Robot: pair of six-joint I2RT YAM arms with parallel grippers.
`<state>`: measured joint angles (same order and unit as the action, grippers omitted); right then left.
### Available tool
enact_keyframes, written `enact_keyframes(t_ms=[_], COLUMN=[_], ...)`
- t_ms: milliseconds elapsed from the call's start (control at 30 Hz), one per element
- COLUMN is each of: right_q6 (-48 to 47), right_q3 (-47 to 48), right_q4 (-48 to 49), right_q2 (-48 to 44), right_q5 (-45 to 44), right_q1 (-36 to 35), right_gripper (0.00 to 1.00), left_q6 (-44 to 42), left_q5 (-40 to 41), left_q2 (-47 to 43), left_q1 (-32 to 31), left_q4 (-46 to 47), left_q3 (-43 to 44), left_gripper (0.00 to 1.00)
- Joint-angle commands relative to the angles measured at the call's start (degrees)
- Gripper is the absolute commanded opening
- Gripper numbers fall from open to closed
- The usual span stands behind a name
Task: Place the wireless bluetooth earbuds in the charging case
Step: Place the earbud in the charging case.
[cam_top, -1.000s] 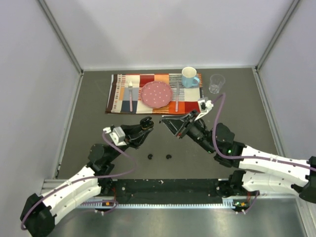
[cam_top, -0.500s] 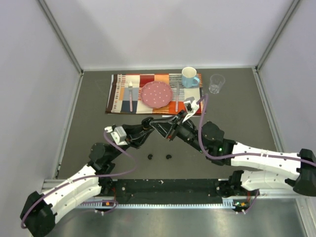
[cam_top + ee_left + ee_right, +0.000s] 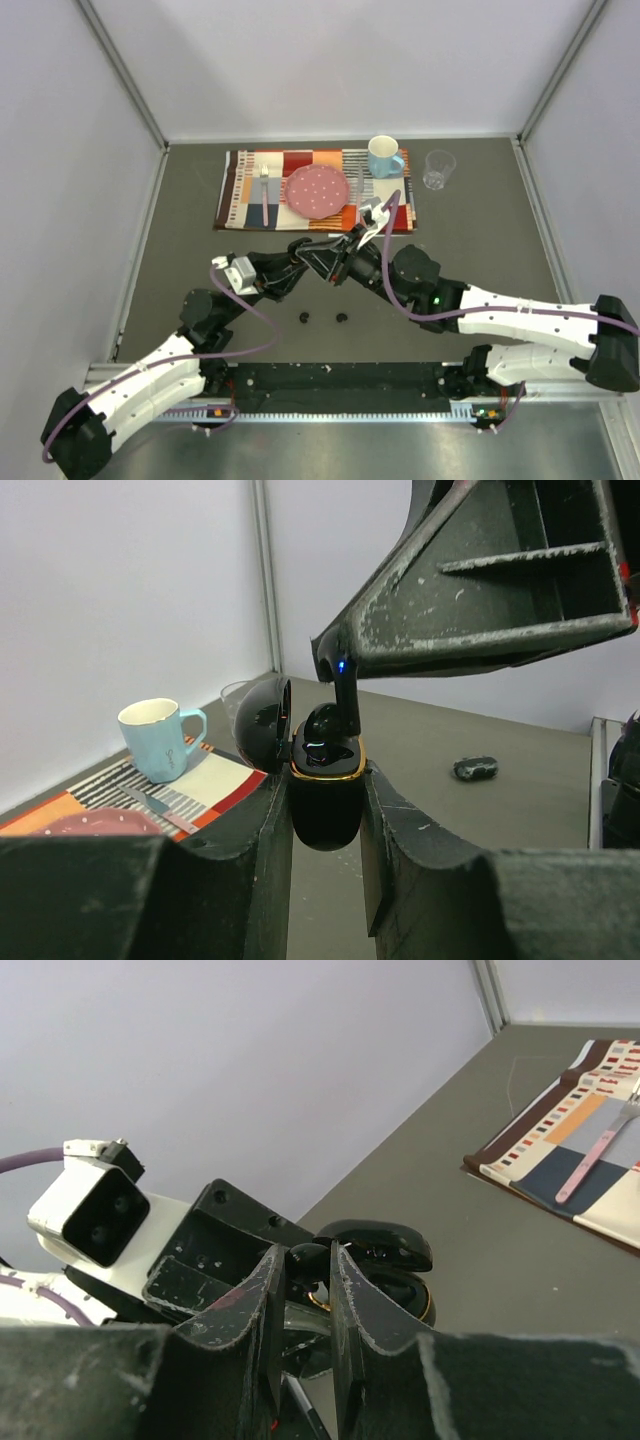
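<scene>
My left gripper (image 3: 325, 792) is shut on the black charging case (image 3: 325, 805), holding it upright off the table with its lid (image 3: 262, 723) swung open. My right gripper (image 3: 308, 1256) is shut on one of the wireless bluetooth earbuds (image 3: 314, 1260) directly above the case (image 3: 405, 1295). Its stem (image 3: 346, 695) shows a blue light and reaches down to the case's gold-rimmed opening. From above, the two grippers (image 3: 297, 252) (image 3: 328, 262) meet at the table's centre. Two more earbuds (image 3: 305, 318) (image 3: 342, 318) lie on the table in front of them.
A striped placemat (image 3: 240, 195) at the back carries a pink plate (image 3: 317, 191), a fork, a knife (image 3: 265, 190) (image 3: 359, 195) and a blue mug (image 3: 384, 156). A clear glass (image 3: 438, 168) stands right of it. White walls enclose the table.
My right arm has swung left with the earbud, bringing it from a hand's width away to just over the open case. The left gripper and case have stayed put.
</scene>
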<state>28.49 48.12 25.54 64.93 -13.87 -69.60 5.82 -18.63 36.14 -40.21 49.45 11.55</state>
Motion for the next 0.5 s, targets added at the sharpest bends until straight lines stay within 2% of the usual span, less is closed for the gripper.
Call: enact_keyframes(t_ms=[0, 467], right_q6=[-0.7, 0.4], right_q3=[3.0, 2.3], right_q4=[0.0, 1.4], right_q2=[0.6, 2.0], right_q5=[-1.8, -3.4], right_q1=[-0.8, -0.9], right_gripper=[0.0, 0.0], left_q6=[-0.1, 0.6], left_q5=[-0.8, -1.6], left_q2=[-0.1, 0.8], left_q1=[0.0, 0.0], left_q4=[2.5, 4.0], left_q3=[2.7, 2.7], left_gripper=[0.0, 0.0])
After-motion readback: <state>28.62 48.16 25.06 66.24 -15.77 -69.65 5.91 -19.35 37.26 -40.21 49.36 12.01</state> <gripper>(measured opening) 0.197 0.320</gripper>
